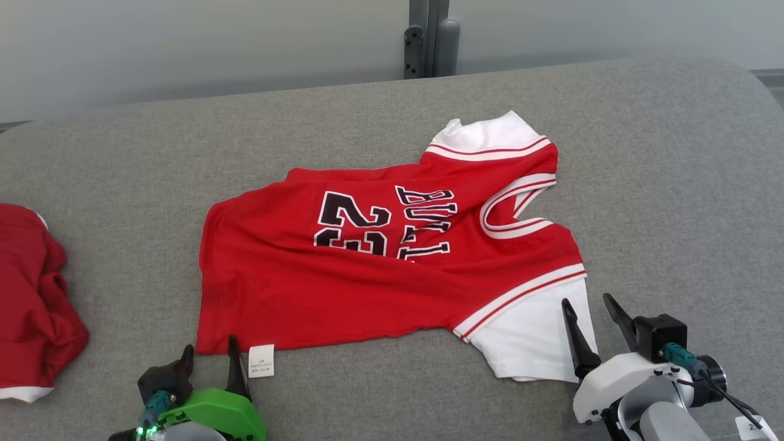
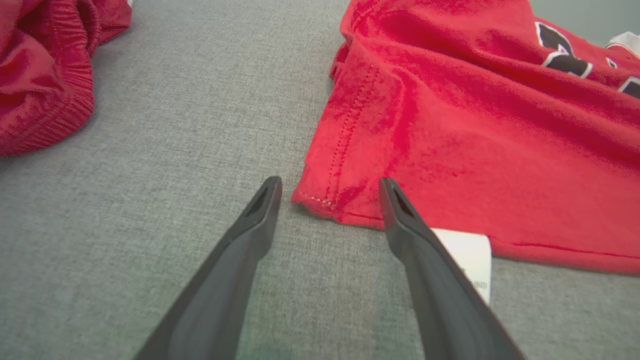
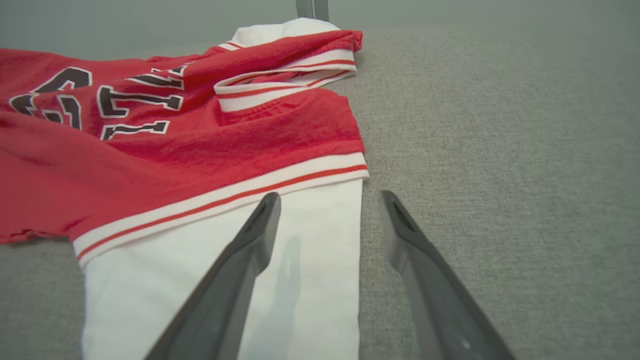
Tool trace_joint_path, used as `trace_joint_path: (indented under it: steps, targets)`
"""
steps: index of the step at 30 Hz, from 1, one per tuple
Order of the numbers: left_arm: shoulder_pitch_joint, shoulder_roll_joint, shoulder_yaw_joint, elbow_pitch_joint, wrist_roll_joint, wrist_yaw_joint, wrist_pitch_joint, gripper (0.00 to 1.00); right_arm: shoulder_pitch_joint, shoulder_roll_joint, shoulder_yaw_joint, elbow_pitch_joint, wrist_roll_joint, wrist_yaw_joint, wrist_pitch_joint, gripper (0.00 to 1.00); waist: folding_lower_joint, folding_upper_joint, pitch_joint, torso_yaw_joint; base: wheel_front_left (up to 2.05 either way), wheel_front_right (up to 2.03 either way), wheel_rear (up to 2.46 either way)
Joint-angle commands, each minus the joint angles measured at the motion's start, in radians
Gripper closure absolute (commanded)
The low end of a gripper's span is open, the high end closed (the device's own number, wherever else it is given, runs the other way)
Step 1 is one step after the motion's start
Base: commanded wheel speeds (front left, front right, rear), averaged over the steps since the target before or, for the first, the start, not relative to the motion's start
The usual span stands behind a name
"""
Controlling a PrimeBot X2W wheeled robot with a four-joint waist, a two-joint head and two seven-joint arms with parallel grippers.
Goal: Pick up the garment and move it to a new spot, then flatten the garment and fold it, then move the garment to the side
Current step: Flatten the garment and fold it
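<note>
**Garment [image 1: 380,269] spread but rumpled, near edge lined up for a two-sided lift**

At the left pincer [image 1: 211,344], at 7 o'clock in the head view: spread wide, gripping nothing, tips set either side of the red hem corner [image 2: 312,197], just beside the white label [image 1: 261,360]. Probably placed so as to close on that corner.

At the right pincer [image 1: 585,299], at 4 o'clock: likewise released and empty, poised at the outer edge of the white sleeve [image 1: 533,337], one finger over the cloth, the other over bare table [image 1: 674,184]. Seems aligned to nip the sleeve's edge. Not touching the cloth.

Outward from there: lies face up across the middle of the table, hem toward 9 o'clock, neck toward 2 o'clock, far sleeve toward 1 o'clock. Creased through the number and lettering, so not yet flat. Judged as two near corners chosen at opposite ends, to lift and stretch the cloth in one go without bunching.

Further out, at 9 o'clock: a second red garment [image 1: 30,306] in a heap, well apart, likely no part of this step. At 12 o'clock, beyond the table's far edge: a grey post [image 1: 432,37] against the wall.
</note>
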Motion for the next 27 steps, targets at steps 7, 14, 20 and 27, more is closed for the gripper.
trace_joint_path:
  steps: [7,14,20,27]
  targets:
    - [-0.048,0.003,0.012,0.049,-0.013,0.013,0.001,0.0,-0.024,-0.002,-0.004,0.01,0.015,0.0,-0.003,0.0,0.0,0.0,0.043,-0.027,0.0,0.0,0.0]
    - [-0.02,0.003,0.024,0.034,-0.027,0.025,0.001,1.0,-0.024,0.0,-0.002,0.022,0.029,0.0,-0.003,0.0,0.0,0.0,0.036,-0.027,0.0,0.0,0.0]
    - [-0.004,0.003,0.038,0.004,-0.025,0.033,0.001,1.0,-0.001,-0.002,0.015,0.034,0.037,0.0,-0.003,0.0,0.0,0.0,0.031,-0.021,0.0,0.0,0.0]
    - [0.0,0.003,0.027,-0.013,-0.025,0.024,0.001,1.0,0.029,-0.004,0.037,0.061,0.055,0.0,-0.003,0.0,0.0,0.0,0.034,-0.021,0.0,0.0,0.0]
